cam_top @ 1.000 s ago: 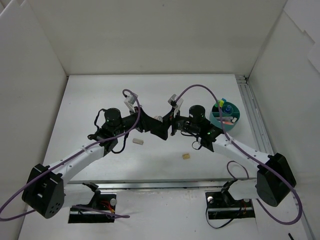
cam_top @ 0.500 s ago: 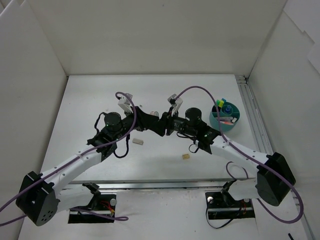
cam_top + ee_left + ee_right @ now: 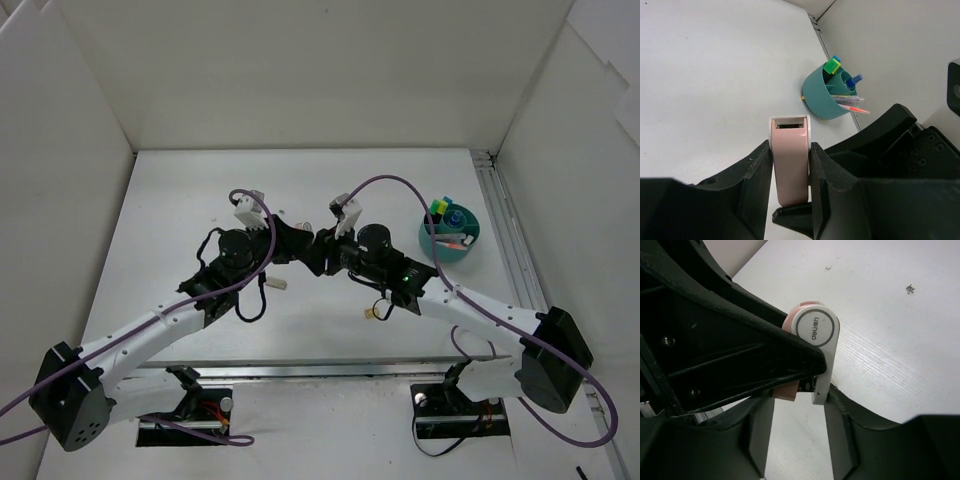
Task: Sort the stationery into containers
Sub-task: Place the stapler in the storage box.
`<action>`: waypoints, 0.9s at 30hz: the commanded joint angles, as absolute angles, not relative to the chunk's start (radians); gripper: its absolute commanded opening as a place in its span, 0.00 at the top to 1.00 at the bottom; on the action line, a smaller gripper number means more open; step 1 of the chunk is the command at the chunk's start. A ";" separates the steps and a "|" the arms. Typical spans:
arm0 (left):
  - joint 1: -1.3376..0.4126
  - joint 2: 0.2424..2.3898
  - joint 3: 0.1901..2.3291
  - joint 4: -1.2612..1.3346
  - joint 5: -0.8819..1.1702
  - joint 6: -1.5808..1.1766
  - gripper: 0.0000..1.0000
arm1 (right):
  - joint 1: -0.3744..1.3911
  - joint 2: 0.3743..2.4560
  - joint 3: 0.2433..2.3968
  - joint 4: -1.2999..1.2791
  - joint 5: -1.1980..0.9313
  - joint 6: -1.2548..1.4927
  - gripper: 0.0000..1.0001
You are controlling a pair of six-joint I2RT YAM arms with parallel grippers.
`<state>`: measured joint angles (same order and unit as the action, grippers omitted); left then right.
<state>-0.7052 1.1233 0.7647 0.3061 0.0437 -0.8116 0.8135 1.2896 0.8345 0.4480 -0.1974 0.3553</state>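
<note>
Both arms lean in over mid-table, wrists nose to nose. The left gripper [image 3: 790,150], reaching from seven o'clock, pinches the pink dispenser [image 3: 789,172] narrowly. The right gripper [image 3: 799,402], reaching from five o'clock, clamps the same dispenser's white end. The teal tub [image 3: 432,243] sits at three o'clock.

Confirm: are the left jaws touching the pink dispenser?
Touching. The left wrist view shows the pink dispenser clamped between both left jaws, with no gap on either side.
</note>
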 commanded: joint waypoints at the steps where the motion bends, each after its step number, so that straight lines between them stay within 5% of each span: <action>1: -0.738 1.103 0.807 0.310 0.081 -0.802 1.00 | 0.818 1.259 0.893 0.658 -0.095 0.367 0.65; 8: -0.738 1.083 0.789 0.319 0.112 -0.807 0.95 | 0.821 1.255 0.881 0.676 -0.094 0.327 0.86; 11: -0.738 1.063 0.781 0.314 0.109 -0.802 0.83 | 0.819 1.235 0.862 0.675 -0.098 0.314 0.95; 14: -0.738 1.046 0.781 0.307 0.103 -0.787 0.49 | 0.818 1.220 0.847 0.670 -0.107 0.302 0.98; 21: -0.738 1.026 0.801 0.256 0.074 -0.753 0.00 | 0.819 1.198 0.864 0.496 -0.103 0.241 1.00; 27: -0.738 0.948 0.805 0.131 0.005 -0.710 0.00 | 0.767 1.129 0.943 0.154 0.056 0.103 1.00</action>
